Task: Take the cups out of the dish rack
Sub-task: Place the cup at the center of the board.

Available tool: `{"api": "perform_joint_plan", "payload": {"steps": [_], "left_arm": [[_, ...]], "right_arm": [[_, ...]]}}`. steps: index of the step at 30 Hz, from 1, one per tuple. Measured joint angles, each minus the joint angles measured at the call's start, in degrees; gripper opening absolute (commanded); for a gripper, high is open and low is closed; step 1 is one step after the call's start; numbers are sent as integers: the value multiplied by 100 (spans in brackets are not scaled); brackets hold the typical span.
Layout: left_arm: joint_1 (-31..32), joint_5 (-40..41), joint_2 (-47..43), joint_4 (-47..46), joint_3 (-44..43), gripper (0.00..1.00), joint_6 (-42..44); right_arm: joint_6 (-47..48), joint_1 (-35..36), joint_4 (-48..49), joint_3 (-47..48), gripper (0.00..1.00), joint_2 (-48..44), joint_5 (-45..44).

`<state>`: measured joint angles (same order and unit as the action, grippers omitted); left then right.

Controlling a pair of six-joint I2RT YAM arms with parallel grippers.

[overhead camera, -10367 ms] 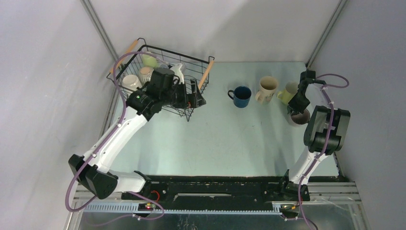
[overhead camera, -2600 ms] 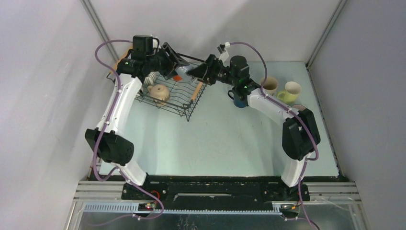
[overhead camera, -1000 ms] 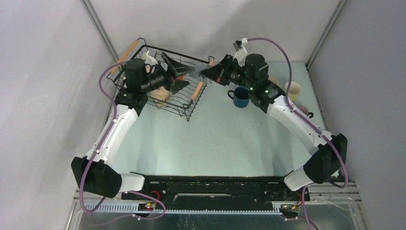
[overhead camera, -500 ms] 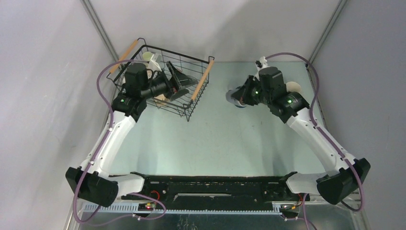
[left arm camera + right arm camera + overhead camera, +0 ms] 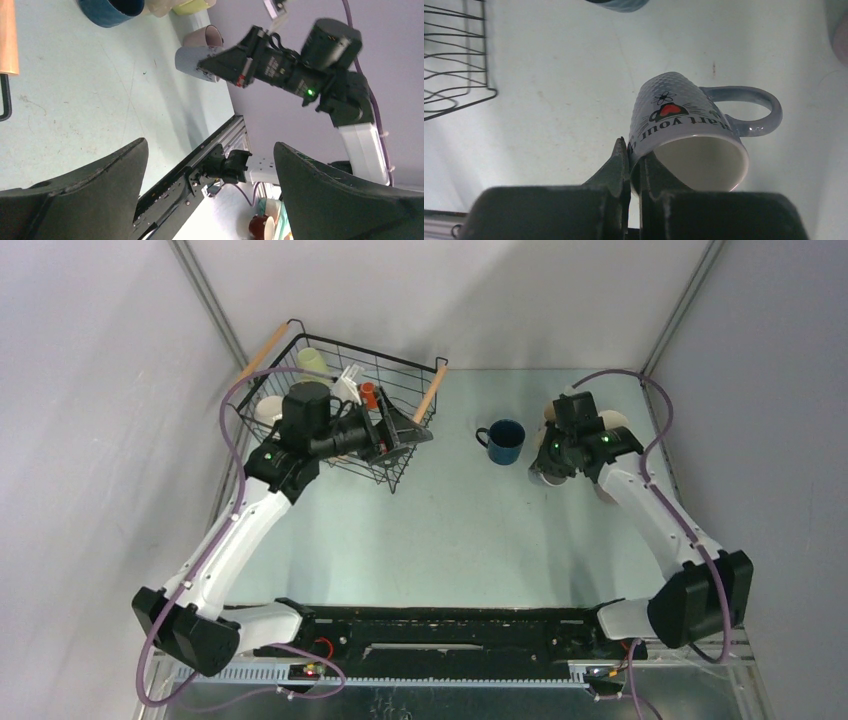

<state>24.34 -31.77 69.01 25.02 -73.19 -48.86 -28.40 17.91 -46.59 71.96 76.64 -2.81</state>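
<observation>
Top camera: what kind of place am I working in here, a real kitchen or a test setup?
Most likely a lab test cell, not a kitchen: plain grey panel walls on metal corner posts, a pale tabletop, and a slotted mounting rail along the near edge. The dish rack seems a prop.

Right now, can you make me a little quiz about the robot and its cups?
1. True or false: the left gripper is holding a cup.
2. Which part of the white mug does the right gripper pinch? A handle, B rim, C bottom.
3. Fill in: the navy mug stands on the ____, outside the dish rack.
Key: 1 false, it is open and empty. 2 B. 3 table.
</observation>
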Motion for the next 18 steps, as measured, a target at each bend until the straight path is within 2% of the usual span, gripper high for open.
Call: {"api": "perform_joint_plan", "payload": {"steps": [11,18], "left_arm": [[323,190,-280,256,0,100,393],[407,221,-280,267,0,100,564]], "right_arm": [[566,-885,98,-2,0,1244,-127],[935,-1158,79,227,0,1845,-160]]}}
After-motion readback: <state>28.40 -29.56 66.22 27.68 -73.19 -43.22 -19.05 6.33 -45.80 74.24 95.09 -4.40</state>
